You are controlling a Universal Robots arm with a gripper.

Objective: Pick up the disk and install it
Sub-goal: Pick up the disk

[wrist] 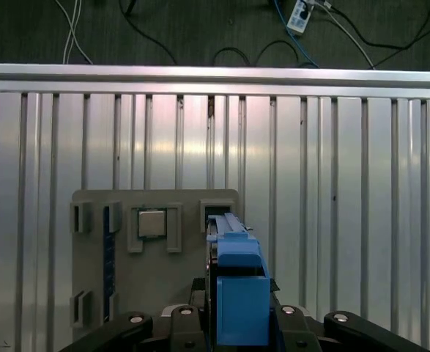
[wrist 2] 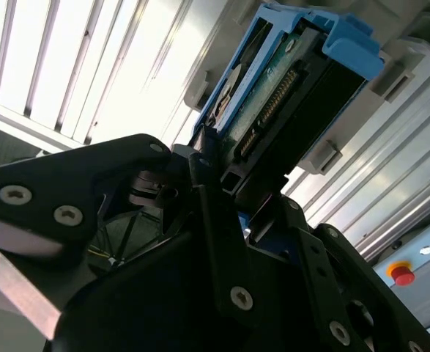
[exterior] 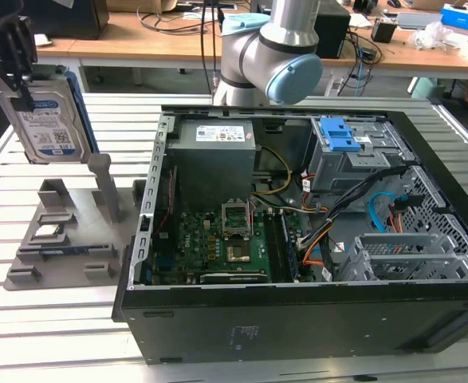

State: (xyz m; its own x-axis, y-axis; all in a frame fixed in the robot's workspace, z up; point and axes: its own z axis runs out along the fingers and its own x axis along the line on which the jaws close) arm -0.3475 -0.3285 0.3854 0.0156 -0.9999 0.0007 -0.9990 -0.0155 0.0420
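Note:
The disk [exterior: 49,120], a silver drive with a white-and-blue label in a blue bracket, hangs upright at the exterior view's far left, above the grey holder [exterior: 58,239]. My gripper [exterior: 17,76] is shut on its upper end. In the second wrist view the black fingers [wrist 2: 207,198] clamp the disk [wrist 2: 288,81] at its connector end. In the first wrist view the blue bracket [wrist: 236,282] sits between the gripper [wrist: 236,326] fingers, over the holder [wrist: 156,293].
The holder keeps a square silver chip [wrist: 152,222] and a blue-edged memory stick [wrist: 109,249]. The open computer case [exterior: 297,319] lies to the exterior view's right, with a drive bay under a blue latch [exterior: 341,134]. The arm's base [exterior: 273,48] stands behind the case.

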